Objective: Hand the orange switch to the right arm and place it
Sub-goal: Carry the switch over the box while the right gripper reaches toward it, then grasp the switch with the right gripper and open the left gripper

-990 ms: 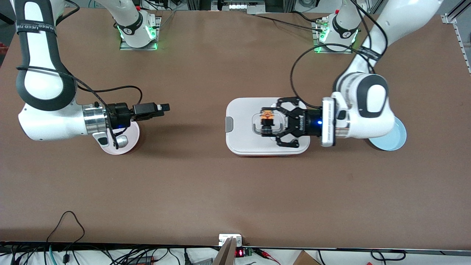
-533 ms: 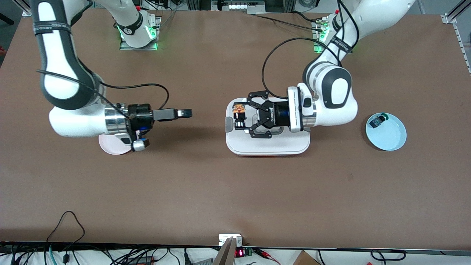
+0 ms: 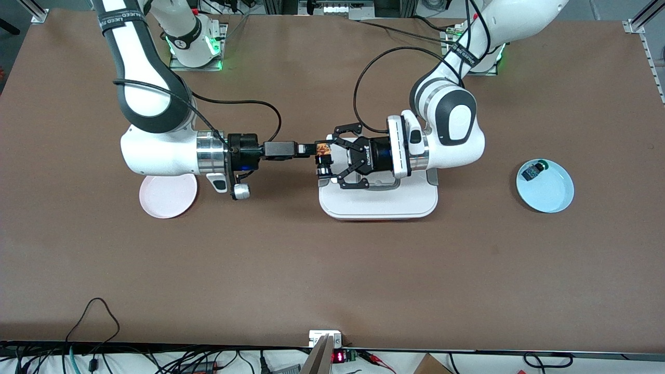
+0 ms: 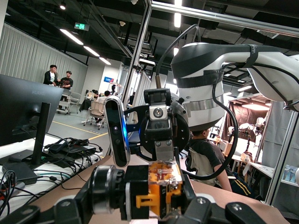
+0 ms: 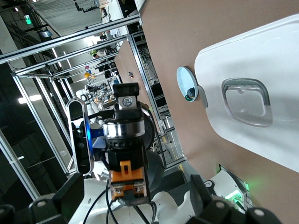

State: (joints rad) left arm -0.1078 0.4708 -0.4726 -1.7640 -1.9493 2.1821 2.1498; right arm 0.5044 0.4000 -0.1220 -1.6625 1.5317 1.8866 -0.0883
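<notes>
The orange switch [image 3: 324,150] hangs in the air over the edge of the white lidded box at the right arm's end. My left gripper [image 3: 326,157], the black claw, is shut on it. In the left wrist view the switch [image 4: 163,186] fills the foreground between my left gripper's [image 4: 145,203] fingers. My right gripper [image 3: 310,149], slim and black, has its tip right at the switch. In the right wrist view its fingers stand wide apart, and the switch [image 5: 128,179] shows between them. My right gripper [image 5: 135,198] is open.
The white lidded box [image 3: 379,205] sits mid-table under the left wrist. A pink plate [image 3: 166,196] lies below the right arm's wrist. A light blue plate [image 3: 552,196] toward the left arm's end holds a small black part with a green knob [image 3: 532,170].
The left gripper carried the switch from over the box's middle toward the right arm's end. The right gripper came from over the pink plate to meet it. The blue plate is uncovered.
</notes>
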